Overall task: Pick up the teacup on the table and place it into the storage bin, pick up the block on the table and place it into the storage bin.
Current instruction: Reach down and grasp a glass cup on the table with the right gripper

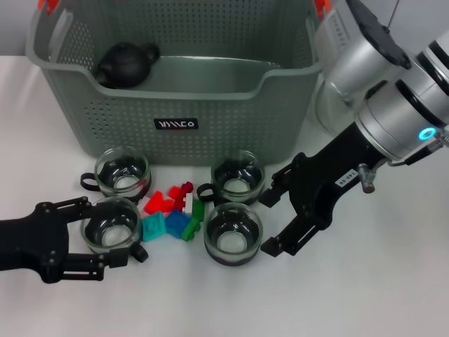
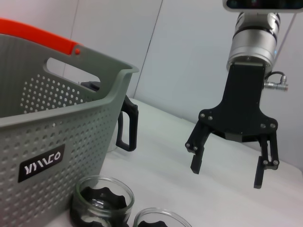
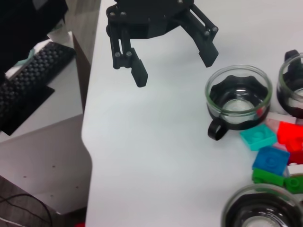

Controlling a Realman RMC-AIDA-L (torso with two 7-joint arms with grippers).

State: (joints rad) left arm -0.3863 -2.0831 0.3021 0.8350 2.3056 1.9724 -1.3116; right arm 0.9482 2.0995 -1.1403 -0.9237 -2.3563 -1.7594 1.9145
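Note:
Several glass teacups with black holders stand in front of the grey-green storage bin [image 1: 231, 105]: back left [image 1: 122, 170], front left [image 1: 111, 225], back right [image 1: 237, 180] and front right [image 1: 232, 234]. Between them lies a heap of blocks: red [image 1: 158, 202], teal [image 1: 153, 227], blue [image 1: 177, 225] and green [image 1: 197, 210]. My left gripper [image 1: 116, 228] is open at the front left teacup; in the right wrist view the left gripper [image 3: 174, 68] hangs open a little short of that teacup [image 3: 239, 97]. My right gripper [image 1: 270, 223] is open and empty, just right of the front right teacup.
A dark teapot [image 1: 126, 63] lies inside the bin at its back left. The bin [image 2: 52, 127] has orange-red handle clips [image 2: 42, 35] and a black label [image 1: 176, 124]. The table's near edge drops off in the right wrist view, with a keyboard [image 3: 33, 71] beyond.

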